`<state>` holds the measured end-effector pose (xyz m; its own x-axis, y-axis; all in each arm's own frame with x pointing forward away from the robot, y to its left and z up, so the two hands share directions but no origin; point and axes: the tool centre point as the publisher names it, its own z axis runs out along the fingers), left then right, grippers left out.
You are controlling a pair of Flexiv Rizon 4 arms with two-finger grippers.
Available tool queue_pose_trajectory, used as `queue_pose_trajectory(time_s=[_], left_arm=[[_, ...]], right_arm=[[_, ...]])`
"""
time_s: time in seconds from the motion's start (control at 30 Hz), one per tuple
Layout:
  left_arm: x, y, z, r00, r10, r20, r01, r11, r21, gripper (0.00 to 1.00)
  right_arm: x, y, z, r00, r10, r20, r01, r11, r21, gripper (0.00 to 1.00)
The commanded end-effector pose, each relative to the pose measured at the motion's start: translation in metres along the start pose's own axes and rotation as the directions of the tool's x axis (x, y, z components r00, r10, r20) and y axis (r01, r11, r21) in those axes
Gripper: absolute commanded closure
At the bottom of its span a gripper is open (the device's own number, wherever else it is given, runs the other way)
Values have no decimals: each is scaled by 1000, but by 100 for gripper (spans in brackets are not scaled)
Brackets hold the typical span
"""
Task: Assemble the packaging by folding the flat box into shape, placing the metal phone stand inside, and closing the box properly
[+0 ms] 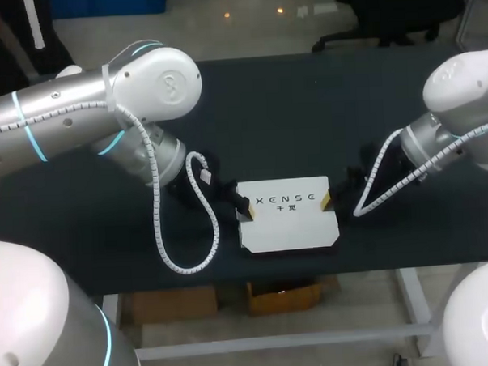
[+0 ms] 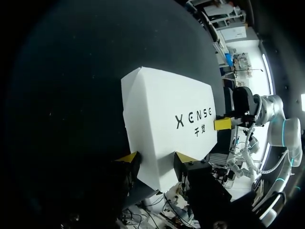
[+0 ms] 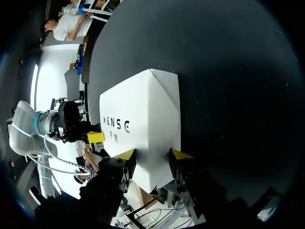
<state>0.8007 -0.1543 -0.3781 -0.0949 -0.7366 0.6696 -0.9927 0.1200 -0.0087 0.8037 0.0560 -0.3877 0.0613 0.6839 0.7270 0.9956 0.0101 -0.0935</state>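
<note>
Left end effector (image 1: 245,209) and right end effector (image 1: 326,200) clamp opposite ends of the box (image 1: 288,226) along its length.

A dark, matte-topped table (image 1: 305,107) carries a white box (image 1: 288,228) with dark lettering on its upper face, close to the front edge and about mid-width; whether the box rests flat on the surface cannot be told.
</note>
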Motion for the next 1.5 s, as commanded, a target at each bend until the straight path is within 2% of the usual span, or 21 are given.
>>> queue_pose_trajectory(time_s=[0.03, 0.67, 1.1, 1.5], left_arm=[[2, -4, 2, 1000, 1, -6, -1, 1000, -29, 53], [5, -2, -2, 1000, -10, -9, 10, 998, -67, 53], [8, 0, -5, 1000, -23, -11, 22, 993, -112, 53], [10, -1, -7, 997, -79, -10, 77, 989, -122, 53]], right_arm=[[5, 0, 1, 1000, 10, 5, -10, 1000, 13, 58], [7, 1, -2, 998, 65, 27, -67, 996, 65, 60], [10, 0, -5, 995, 86, 50, -89, 994, 60, 59], [13, -2, -8, 995, 86, 54, -88, 995, 45, 60]])
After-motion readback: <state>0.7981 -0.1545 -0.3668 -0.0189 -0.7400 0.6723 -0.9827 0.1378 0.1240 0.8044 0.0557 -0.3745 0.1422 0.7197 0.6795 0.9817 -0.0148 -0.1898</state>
